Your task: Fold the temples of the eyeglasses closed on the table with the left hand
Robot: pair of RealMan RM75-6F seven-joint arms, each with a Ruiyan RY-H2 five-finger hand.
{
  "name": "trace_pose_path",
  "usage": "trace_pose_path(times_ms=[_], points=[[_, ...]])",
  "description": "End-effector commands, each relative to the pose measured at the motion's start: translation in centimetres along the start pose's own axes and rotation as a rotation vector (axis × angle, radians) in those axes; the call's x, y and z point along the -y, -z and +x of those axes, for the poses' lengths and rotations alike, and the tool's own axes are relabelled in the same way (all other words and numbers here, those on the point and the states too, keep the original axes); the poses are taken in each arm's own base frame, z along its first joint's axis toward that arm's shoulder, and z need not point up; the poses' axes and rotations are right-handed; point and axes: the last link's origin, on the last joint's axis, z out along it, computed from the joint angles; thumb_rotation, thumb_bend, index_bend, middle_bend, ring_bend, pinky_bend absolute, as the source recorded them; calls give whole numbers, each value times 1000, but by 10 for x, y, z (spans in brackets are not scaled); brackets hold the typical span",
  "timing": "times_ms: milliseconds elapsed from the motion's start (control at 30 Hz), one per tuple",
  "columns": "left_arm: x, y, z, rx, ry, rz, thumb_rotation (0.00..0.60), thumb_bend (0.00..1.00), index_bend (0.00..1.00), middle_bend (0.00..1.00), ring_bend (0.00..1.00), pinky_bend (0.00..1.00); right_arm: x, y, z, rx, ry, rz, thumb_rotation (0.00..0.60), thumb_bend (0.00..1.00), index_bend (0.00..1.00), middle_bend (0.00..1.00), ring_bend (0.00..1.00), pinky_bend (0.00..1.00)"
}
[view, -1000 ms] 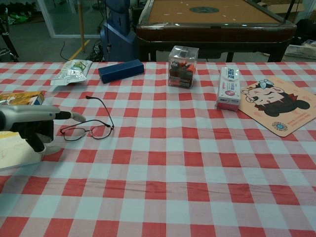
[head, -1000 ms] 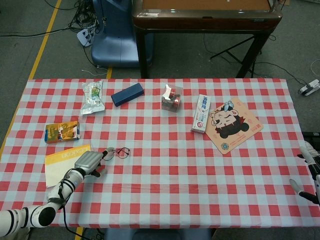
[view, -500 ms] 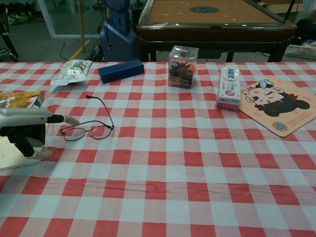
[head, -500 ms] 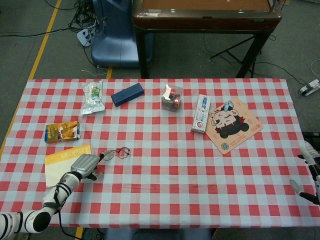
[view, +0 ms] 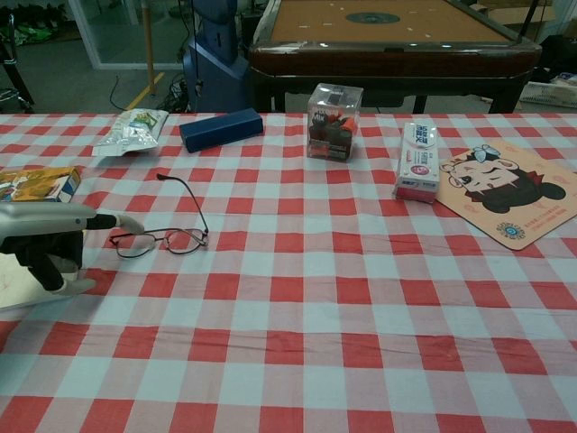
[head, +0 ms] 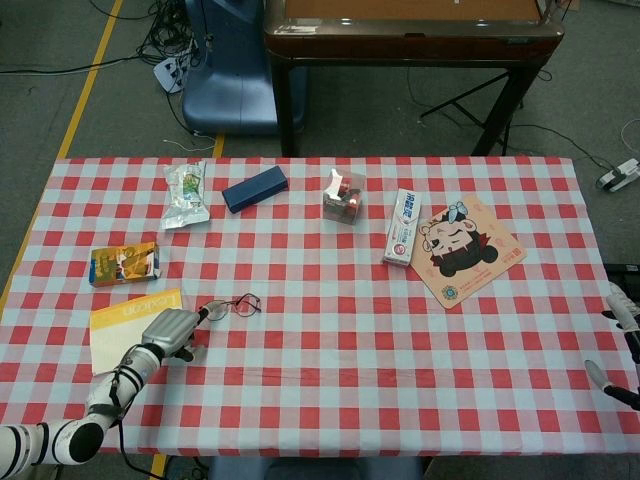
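We see the eyeglasses point(view: 160, 239) lying on the checked counter point(view: 361, 298) left of its centre, lens frame running left to right, one temple point(view: 185, 197) still swung out and pointing away toward the far side. The other temple we cannot make out clearly. The left hand point(view: 41, 242) sits just left of the frame, an outstretched fingertip point(view: 126, 224) at, perhaps touching, its left end, the other fingers curled under; it grasps nothing. Compared with a second ago, the hand has drawn slightly leftward and the glasses look marginally shifted. The right hand point(head: 620, 345) hangs released beyond the counter's right edge.
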Motion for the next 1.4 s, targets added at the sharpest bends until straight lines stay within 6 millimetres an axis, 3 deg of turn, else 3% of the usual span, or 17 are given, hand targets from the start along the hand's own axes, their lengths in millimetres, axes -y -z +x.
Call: trace_pose_path(times_ms=[33,333,633,1033,1400], points=[[0,3,3,-10,-4,-3,600,428,40,1000,972,998,0,0,0,-1,0,-1,600,233,0,257,299,204],[1,36,27,-139,34,-53,600,428,52,1000,968,998,1,1,-1,1,0,0,600,232,0,257,300,204],[-26,61,17,-94,4,-227,600,428,100,1000,966,998,5,-3,-5,13,-4,11,600,232,0,257,300,203],[-71,49,24,-143,-13,-371,600,427,67,1000,955,998,3,-2,-7,19,-6,0,600,233,0,257,300,204],[-56,36,35,-188,-55,-218,600,428,48,1000,954,998,-1,-2,-9,21,-12,-5,600,232,0,257,299,203]])
